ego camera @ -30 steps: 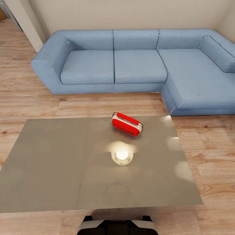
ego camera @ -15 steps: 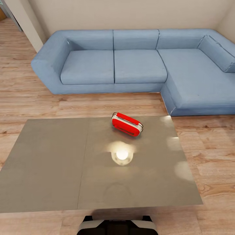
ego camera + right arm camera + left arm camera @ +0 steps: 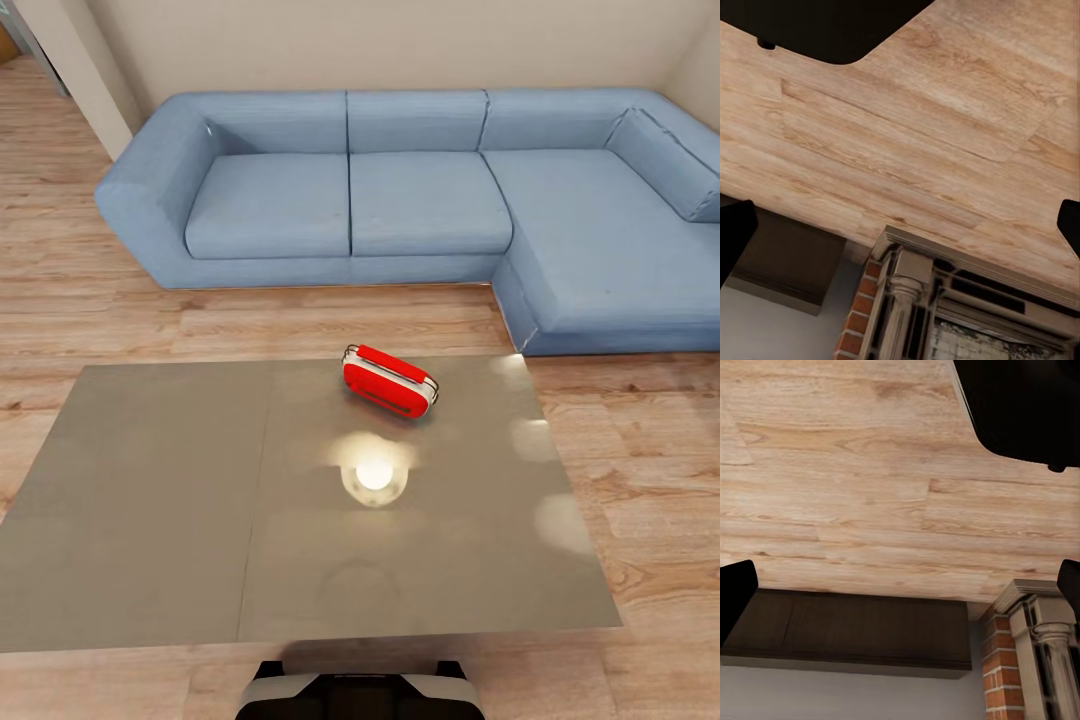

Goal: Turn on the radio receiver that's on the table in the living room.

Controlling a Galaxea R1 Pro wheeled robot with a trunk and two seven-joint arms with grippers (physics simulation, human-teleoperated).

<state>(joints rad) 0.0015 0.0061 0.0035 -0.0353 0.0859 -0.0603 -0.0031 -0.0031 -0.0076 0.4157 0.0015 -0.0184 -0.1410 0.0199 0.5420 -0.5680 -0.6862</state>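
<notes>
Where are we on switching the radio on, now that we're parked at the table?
Done: the approach. The robot faces the table, with the radio receiver near its far edge, toward the sofa. In hand: nothing; both wrist views look at wood floor, the left end effector and right end effector open with only fingertip edges showing. Left: raise an arm, reach the radio and operate its control.

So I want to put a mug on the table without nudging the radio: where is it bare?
The table's whole left panel is free, and so is the near strip of the right panel below the lamp glare. The radio, by the far edge of the right panel, is all that stands on it.
</notes>
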